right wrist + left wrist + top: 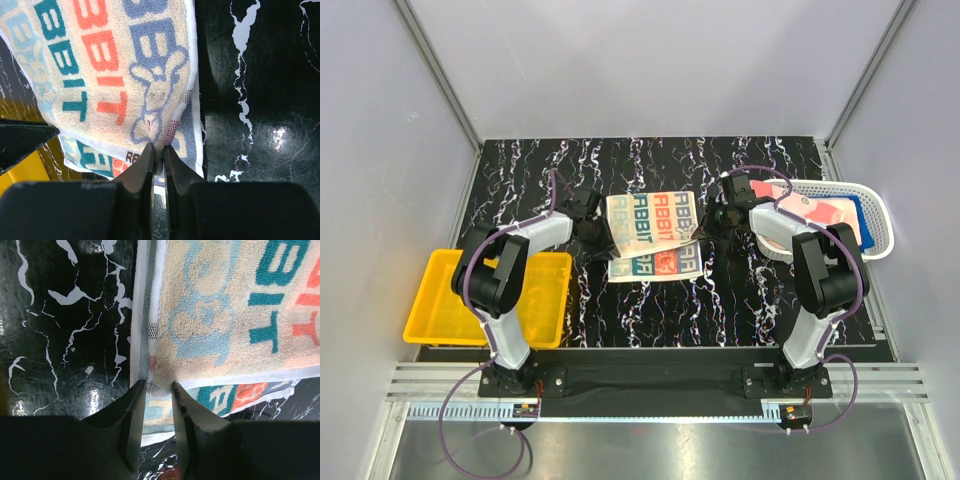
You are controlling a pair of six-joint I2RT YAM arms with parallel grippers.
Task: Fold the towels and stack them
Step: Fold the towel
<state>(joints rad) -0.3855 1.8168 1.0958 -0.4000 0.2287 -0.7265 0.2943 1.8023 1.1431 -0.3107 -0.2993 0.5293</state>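
Then | yellow bin (448,300) sat at the surface's (520,180) left edge | left hand (159,387) closing on the left edge of the beige lettered towel (653,232) | towel lay mid-surface, doubled over itself | right hand (159,150) clamped on its right edge | white basket (880,215) at far right held pink and blue towels (820,210).

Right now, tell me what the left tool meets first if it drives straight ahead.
The beige lettered towel: the left tool is closing on its edge, so it would probably just push into that cloth.
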